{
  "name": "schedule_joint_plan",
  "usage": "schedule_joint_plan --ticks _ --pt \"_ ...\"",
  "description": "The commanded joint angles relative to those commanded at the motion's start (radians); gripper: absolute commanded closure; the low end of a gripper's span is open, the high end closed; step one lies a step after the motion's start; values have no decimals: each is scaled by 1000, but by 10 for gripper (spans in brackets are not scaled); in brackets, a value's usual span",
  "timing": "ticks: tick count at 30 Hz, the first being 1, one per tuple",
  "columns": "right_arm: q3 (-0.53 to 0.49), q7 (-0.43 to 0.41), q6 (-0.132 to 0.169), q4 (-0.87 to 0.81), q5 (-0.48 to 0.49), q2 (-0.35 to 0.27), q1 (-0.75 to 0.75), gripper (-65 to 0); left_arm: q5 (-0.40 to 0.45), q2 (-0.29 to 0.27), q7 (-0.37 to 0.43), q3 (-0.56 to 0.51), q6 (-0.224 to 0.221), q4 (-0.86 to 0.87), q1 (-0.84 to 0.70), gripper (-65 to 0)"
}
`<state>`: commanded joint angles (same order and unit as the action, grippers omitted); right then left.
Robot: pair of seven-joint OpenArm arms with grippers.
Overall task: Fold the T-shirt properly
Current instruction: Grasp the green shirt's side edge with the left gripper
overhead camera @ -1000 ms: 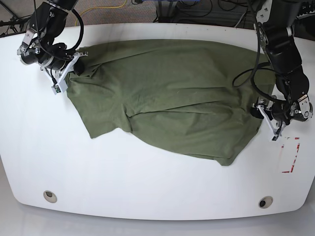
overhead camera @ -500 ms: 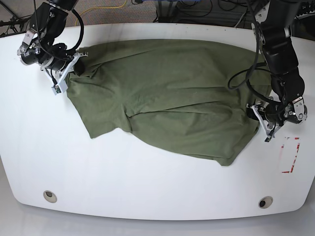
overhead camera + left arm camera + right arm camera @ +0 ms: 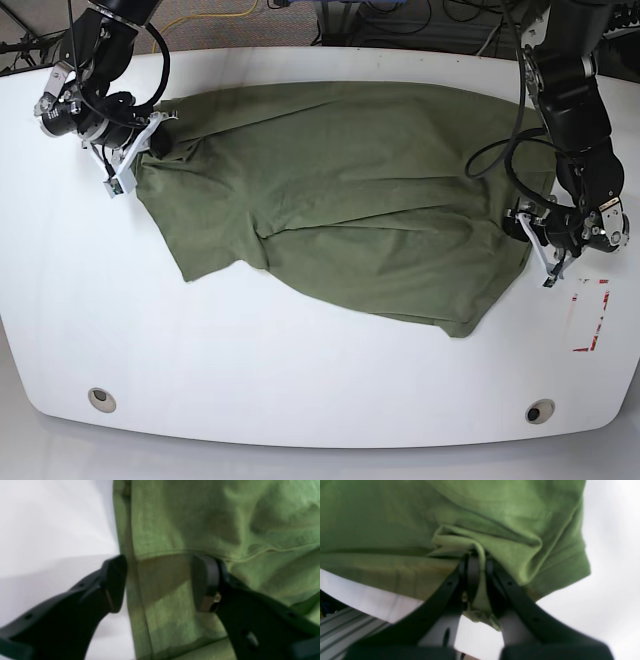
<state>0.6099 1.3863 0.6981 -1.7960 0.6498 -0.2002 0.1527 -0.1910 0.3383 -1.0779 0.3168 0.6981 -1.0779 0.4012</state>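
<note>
right wrist view: right tool (image 3: pixel 476 565) pinches soft t-shirt (image 3: pixel 395 517); left wrist view: left tool (image 3: pixel 160 582) gapes over hem.

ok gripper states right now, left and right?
Left gripper: open, jaws straddling the T-shirt edge, not clamped.
Right gripper: shut on a bunched fold of the T-shirt.

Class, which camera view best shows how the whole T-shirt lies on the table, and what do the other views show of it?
The base view: it shows the whole T-shirt spread and wrinkled across the table. The right wrist view shows only a bunched fold pinched in the right gripper. The left wrist view shows only a hemmed edge between the open left gripper.
</note>
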Motion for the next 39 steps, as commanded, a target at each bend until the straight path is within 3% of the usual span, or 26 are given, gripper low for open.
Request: schedule_joint_plan --ticks 10,22,25,30,39 --pt "0 0 0 0 0 0 -2 0 0 12 20 -3 0 8 -6 -406" --pt "-2 0 0 0 0 0 -5 0 3 -72 17 -28 0 9 -9 -393" --pt "-2 0 0 0 0 -2 -5 0 0 -72 17 -49 0 8 -9 -308" --pt "0 0 0 0 0 -6 -3 0 3 -72 18 -43 0 9 -11 -3" --pt "0 0 0 -2 0 -3 -3 0 2 -60 18 -38 0 -12 -11 0"
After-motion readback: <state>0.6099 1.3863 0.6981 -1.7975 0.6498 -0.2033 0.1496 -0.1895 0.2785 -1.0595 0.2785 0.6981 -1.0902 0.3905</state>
